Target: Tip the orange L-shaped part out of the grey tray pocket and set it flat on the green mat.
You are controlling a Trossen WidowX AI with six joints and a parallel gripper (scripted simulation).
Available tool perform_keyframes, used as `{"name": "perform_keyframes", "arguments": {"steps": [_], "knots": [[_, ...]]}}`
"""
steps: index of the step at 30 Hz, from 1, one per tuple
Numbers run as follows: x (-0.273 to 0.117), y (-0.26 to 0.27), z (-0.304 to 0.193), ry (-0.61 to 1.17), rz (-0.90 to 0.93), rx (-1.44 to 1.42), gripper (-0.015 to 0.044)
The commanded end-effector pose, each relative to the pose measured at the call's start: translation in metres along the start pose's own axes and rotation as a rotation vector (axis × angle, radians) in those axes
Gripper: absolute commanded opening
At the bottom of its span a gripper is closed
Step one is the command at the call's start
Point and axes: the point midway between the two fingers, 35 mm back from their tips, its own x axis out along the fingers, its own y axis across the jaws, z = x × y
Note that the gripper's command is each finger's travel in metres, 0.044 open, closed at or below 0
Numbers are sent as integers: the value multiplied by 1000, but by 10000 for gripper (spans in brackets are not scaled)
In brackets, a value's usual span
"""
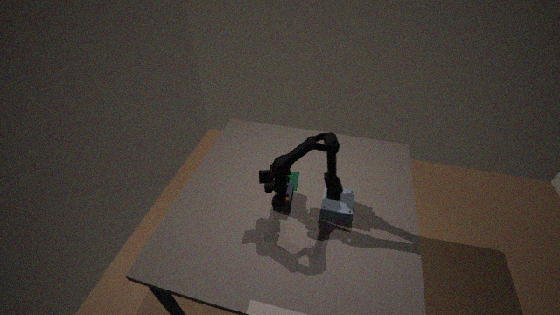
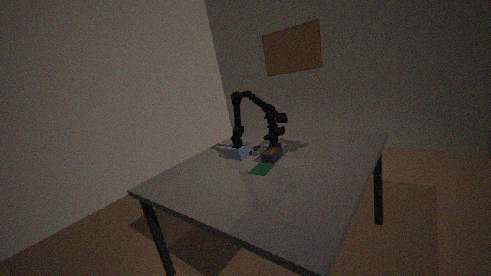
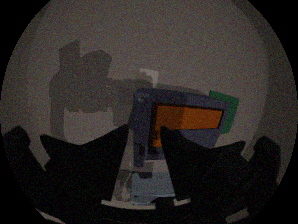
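The tool (image 3: 148, 163) hangs low over one end of the grey tray (image 3: 143, 119). Its two fingers stand partly apart, about half way, and nothing is between them. The orange part (image 3: 188, 117) lies in its pocket in the tray, just ahead of the tool and a little to the side. It looks flat there. The green mat (image 2: 261, 169) lies on the surface (image 2: 307, 192) just beside the tray, past the far end of the orange part from the tool. The mat has nothing on it.
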Motion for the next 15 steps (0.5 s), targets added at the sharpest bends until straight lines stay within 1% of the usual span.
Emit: {"name": "perform_keyframes", "arguments": {"steps": [1, 15], "knots": [[3, 1, 1, -3, 5, 3, 180], [26, 1, 1, -3, 5, 3, 180]]}}
